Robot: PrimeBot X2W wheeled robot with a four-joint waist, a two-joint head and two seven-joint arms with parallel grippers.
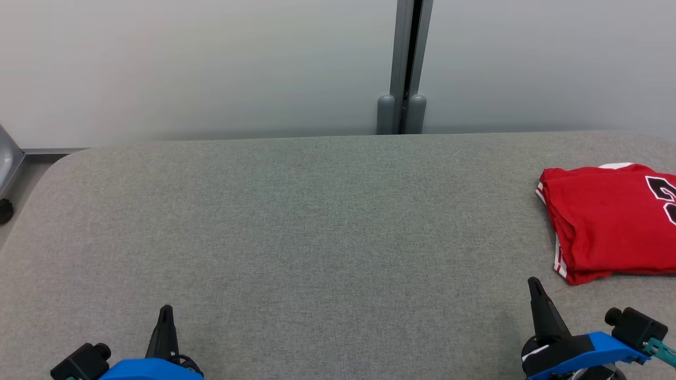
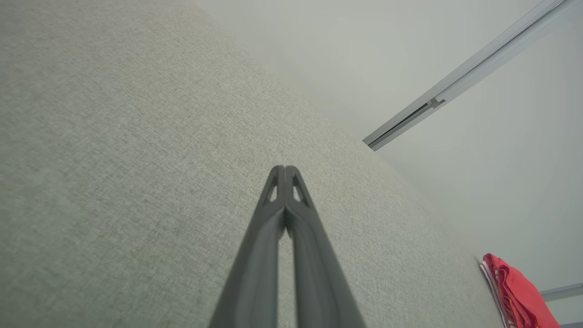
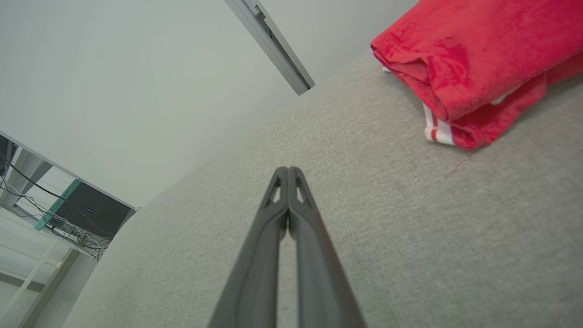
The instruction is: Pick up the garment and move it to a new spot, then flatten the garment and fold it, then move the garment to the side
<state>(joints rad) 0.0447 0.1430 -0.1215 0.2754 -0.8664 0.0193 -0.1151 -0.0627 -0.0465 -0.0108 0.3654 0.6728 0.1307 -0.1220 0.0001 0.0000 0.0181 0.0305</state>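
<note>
The garment (image 1: 607,221) is a red jersey with white trim and black lettering, folded into a neat stack at the right side of the grey table (image 1: 296,221). It also shows at the top right of the right wrist view (image 3: 473,59) and as a red edge low on the right in the left wrist view (image 2: 519,296). My right gripper (image 1: 533,282) hovers near the table's front edge just short of the garment's near corner, shut and empty (image 3: 288,171). My left gripper (image 1: 166,309) hovers at the lower left, shut with nothing in it (image 2: 285,168).
A grey post (image 1: 404,68) splits the pale wall behind the table. A dark caster (image 1: 5,210) stands off the table's left end. Shelving with cables and a dark box (image 3: 91,209) lies beyond the table's far side in the right wrist view.
</note>
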